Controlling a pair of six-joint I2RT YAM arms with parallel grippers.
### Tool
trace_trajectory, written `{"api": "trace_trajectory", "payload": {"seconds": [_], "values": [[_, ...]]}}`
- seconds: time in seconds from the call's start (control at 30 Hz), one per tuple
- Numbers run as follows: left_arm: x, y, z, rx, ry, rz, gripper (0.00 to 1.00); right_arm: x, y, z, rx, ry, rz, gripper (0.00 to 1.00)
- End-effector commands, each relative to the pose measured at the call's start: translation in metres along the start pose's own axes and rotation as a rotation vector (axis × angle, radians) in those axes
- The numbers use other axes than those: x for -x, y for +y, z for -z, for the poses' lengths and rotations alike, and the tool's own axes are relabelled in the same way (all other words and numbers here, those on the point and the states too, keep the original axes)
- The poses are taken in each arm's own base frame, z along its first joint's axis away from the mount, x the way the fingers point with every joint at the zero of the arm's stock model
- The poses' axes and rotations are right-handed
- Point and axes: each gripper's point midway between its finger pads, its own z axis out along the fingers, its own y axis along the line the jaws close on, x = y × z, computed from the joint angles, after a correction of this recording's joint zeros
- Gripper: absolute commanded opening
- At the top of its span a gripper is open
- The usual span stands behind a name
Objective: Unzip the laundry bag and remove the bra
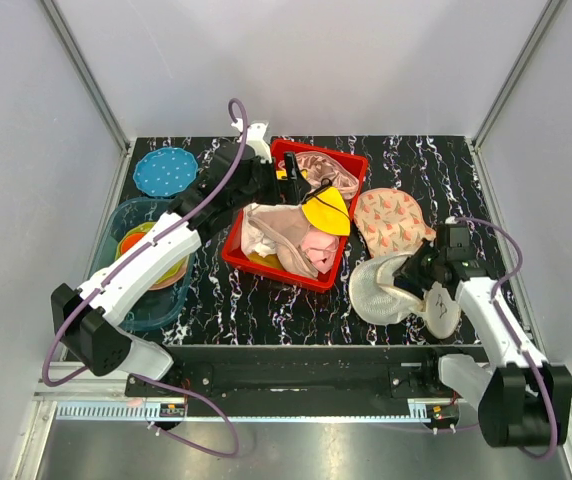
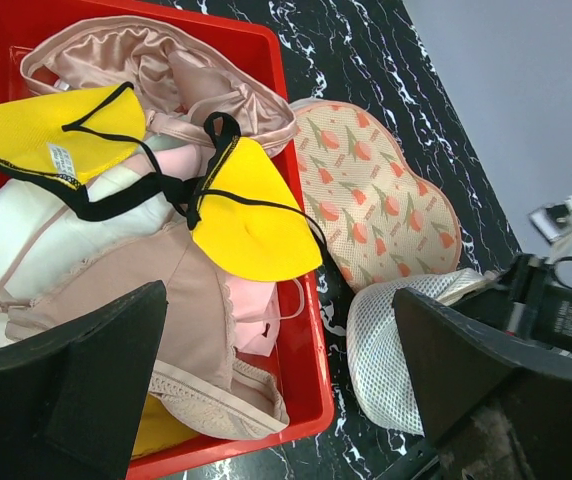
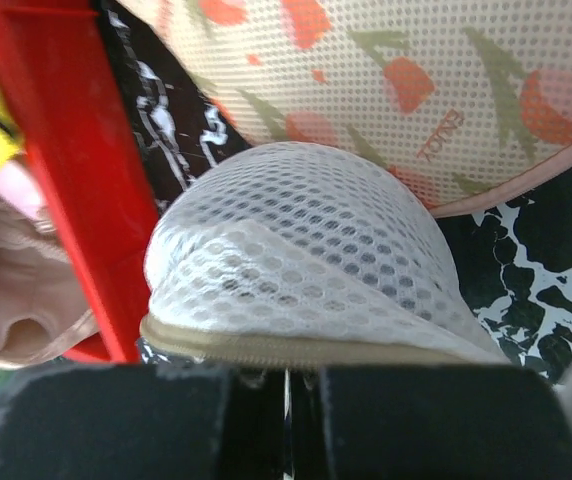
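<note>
In red bin [image 3: 61,150], bra [image 2: 251,215] atop garments [image 2: 166,270] (left gripper [image 2: 278,300] apart), right gripper [image 3: 286,385] shut at laundry bag [image 3: 296,260]

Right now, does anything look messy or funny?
Yes. The laundry bag lies flopped open and squashed beside the red bin, its zip edge close by the right gripper. The bra sprawls on top of the bin's clothes heap, straps twisted.

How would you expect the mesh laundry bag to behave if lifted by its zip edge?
Probably floppy: the laundry bag is thin open mesh, creased near its zip. Likely light, since you see through the mesh. It should drape from the zip, seemingly its firmest part.
</note>
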Motion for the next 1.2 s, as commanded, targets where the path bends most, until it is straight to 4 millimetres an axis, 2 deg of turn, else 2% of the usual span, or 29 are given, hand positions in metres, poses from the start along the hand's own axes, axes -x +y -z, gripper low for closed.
{"api": "trace_trajectory", "payload": {"seconds": [0.0,0.03,0.07,0.13,0.17,0.27,0.37,0.4,0.47,0.5,0.53,0.6,0.73,0.97,1.17], "values": [[0.020,-0.015,0.010,-0.051,-0.052,0.000,0.99,0.038,0.026,0.049,0.049,-0.212,0.070,0.00],[0.019,-0.016,0.010,-0.058,-0.047,-0.001,0.99,0.042,0.026,0.059,0.044,-0.242,0.079,0.00],[0.020,-0.019,0.010,-0.067,-0.046,0.000,0.99,0.051,0.036,0.079,0.067,-0.297,0.103,0.00],[0.020,-0.024,0.007,-0.090,-0.031,-0.001,0.99,0.051,0.032,0.096,0.036,-0.319,0.116,0.00],[0.020,-0.026,0.007,-0.096,-0.024,0.001,0.99,0.057,0.039,0.114,0.052,-0.360,0.136,0.00],[0.017,-0.037,0.002,-0.152,0.013,0.008,0.99,0.061,0.042,0.138,0.049,-0.406,0.152,0.00],[0.015,-0.045,0.000,-0.177,0.026,0.004,0.99,0.060,0.046,0.149,0.063,-0.416,0.159,0.00],[0.014,-0.047,0.000,-0.182,0.027,0.003,0.99,0.059,0.047,0.148,0.070,-0.408,0.163,0.00],[0.014,-0.048,0.000,-0.185,0.028,-0.003,0.99,0.052,0.039,0.134,0.044,-0.359,0.162,0.01],[0.013,-0.048,0.000,-0.186,0.031,-0.003,0.99,0.046,0.038,0.128,0.048,-0.326,0.163,0.13],[0.013,-0.047,0.000,-0.184,0.030,-0.002,0.99,0.038,0.031,0.115,0.035,-0.283,0.155,0.18],[0.011,-0.046,0.001,-0.182,0.032,-0.004,0.99,0.030,0.035,0.101,0.067,-0.222,0.150,0.30],[0.009,-0.048,0.000,-0.188,0.041,-0.001,0.99,0.030,0.033,0.085,0.050,-0.187,0.137,0.39],[0.009,-0.049,0.001,-0.194,0.045,-0.006,0.99,0.029,0.011,0.049,-0.057,-0.117,0.122,0.41],[0.008,-0.048,0.000,-0.190,0.053,-0.012,0.99,0.037,0.007,0.047,-0.088,-0.173,0.132,0.43]]}}
